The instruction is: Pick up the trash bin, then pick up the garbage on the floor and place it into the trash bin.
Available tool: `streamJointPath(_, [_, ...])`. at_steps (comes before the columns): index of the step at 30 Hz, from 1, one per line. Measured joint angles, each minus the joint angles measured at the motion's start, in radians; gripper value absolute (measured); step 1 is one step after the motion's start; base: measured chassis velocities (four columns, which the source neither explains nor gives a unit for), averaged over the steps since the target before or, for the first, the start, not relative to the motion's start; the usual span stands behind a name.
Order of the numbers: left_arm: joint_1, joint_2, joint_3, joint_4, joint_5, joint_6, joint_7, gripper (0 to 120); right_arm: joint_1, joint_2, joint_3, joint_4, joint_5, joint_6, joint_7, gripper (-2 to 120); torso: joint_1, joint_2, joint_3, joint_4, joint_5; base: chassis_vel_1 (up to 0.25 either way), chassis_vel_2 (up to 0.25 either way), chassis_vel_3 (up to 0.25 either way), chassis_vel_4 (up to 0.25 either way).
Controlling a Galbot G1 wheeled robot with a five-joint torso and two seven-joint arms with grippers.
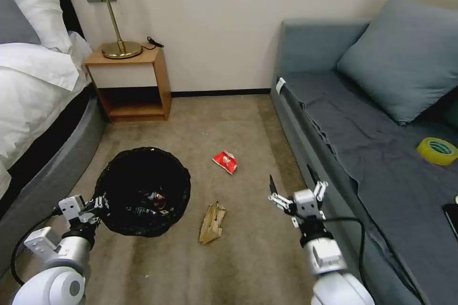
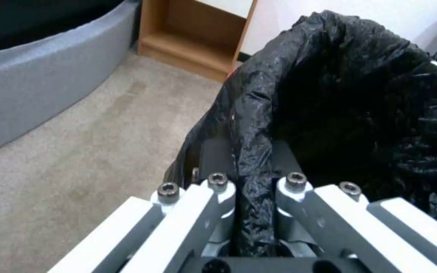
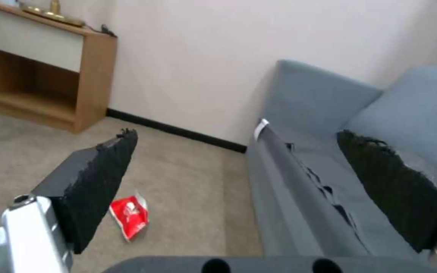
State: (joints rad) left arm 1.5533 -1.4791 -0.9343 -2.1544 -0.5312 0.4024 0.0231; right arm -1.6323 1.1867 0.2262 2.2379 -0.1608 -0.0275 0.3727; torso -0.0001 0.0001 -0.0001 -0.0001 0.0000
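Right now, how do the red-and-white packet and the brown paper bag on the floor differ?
The red-and-white packet is small, flat and glossy; the brown paper bag is larger, crumpled and dull. The packet lies farther from the robot, out in the open carpet; the bag lies nearer, just right of the trash bin. Both still lie on the carpet, outside the bin, between the left gripper, shut on the bin's rim, and the open right gripper.

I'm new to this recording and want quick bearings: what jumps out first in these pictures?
The trash bin, lined with a crinkled black bag, dominates the carpet near the bed, and the left gripper is shut on its rim. Two pieces of litter lie beside it: a red-and-white packet farther out and a crumpled brown paper bag closer in. The right gripper hangs open above the floor along the grey sofa.
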Motion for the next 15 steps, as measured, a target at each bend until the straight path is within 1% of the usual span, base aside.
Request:
streamJointPath(6, [0.002,-0.001,0.000,0.003,0.010,0.001,0.001,4,-0.019,0.018,-0.007,0.013,-0.005,0.005,0.004,100,0.000,0.000,0.000,0.0002,0.0000,0.000,0.000,0.000,0.000])
streamJointPath(15, [-0.005,0.007,-0.014,0.019,-0.001,-0.003,0.006,4,-0.070,0.036,-0.053,0.021,0.058,0.032,-0.003,100,0.000,0.000,0.000,0.0001,-0.0001,0.000,0.000,0.000,0.000])
